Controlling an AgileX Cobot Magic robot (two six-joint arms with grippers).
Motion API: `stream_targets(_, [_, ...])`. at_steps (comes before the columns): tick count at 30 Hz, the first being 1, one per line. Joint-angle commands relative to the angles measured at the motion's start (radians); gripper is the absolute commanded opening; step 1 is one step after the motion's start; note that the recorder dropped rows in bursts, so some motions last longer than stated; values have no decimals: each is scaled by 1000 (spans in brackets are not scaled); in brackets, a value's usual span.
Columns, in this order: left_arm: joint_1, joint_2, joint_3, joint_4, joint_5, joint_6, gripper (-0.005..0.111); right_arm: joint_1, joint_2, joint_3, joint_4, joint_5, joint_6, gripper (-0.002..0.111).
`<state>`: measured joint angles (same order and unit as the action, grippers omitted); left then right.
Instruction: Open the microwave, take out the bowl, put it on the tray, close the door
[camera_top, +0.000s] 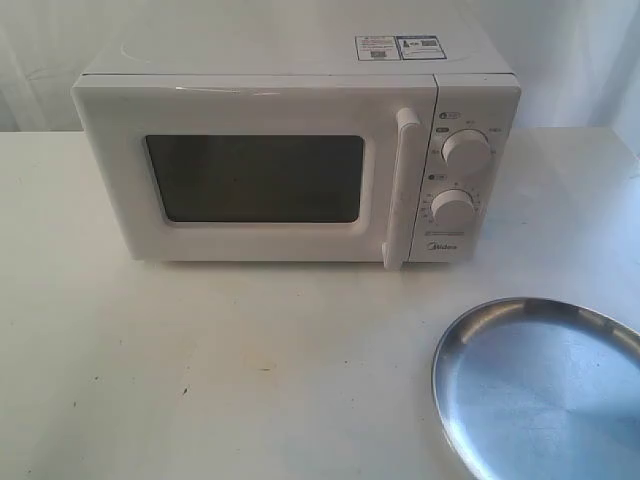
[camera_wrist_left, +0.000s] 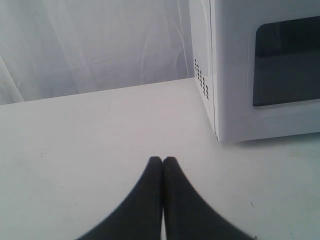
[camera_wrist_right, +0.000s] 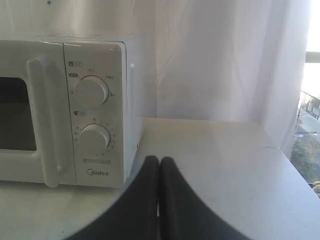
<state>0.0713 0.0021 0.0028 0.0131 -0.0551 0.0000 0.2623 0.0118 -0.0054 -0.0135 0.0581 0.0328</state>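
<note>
Left gripper (camera_wrist_left: 162, 161): fingers pressed together, clenched on nothing, well above bare table (camera_wrist_left: 90, 150). Ahead and to one side, the microwave's (camera_wrist_left: 235, 75) near corner. Clear table between the two, nothing in the way.

Right gripper (camera_wrist_right: 159, 160): fingers likewise pressed together, empty. Just beyond the tips, the microwave's control-panel corner, with the two dials (camera_wrist_right: 91, 91) one above the other and the handle (camera_wrist_right: 50, 125) beside them. Open table off to the other side.

Door (camera_top: 255, 180): shut, flush with the front. Its window (camera_top: 255, 178) is dark, so the inside cannot be read. Bowl not seen in any view.

Tray (camera_top: 560, 400): bare, on the table in front of the microwave toward the right, well apart from it, partly cut off by the frame edge. The rest of the table in front of the door lies open.

View differences:
- Only the exterior view shows the tray, the full door and the stickers (camera_top: 398, 47) on the top. Neither gripper appears in it.
- Only the left wrist view shows the vent holes (camera_wrist_left: 200, 80) on the microwave's side wall.
- Only the right wrist view shows the Midea logo (camera_wrist_right: 97, 173) clearly, and a strip of street (camera_wrist_right: 309, 135) past the white curtain (camera_wrist_right: 215, 60).
</note>
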Motion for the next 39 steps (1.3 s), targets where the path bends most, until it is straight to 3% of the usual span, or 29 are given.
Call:
stream_targets(1, [-2,-2,-3,-6,3,0,0,-3,-2,5,-1,2,-12,0])
stream_targets(13, [-2,-2,-3,-6,3,0,0,-3,-2,5,-1,-17,-12,0])
stream_targets(20, [-2,-2,-3,-6,3,0,0,-3,-2,5,13,-134,7,0])
stream_targets(25, [-2,-2,-3,-6,3,0,0,-3,-2,5,74,-183,139,0])
stream_targets(31, [-2,-2,-3,-6,3,0,0,-3,-2,5,74,-380,173,0])
stream_targets(34, [-2,-2,-3,-6,3,0,0,-3,-2,5,72,-452,282,0])
stream_targets(39, [-2,-2,-3,-6,3,0,0,-3,-2,5,-160,-548,480,0])
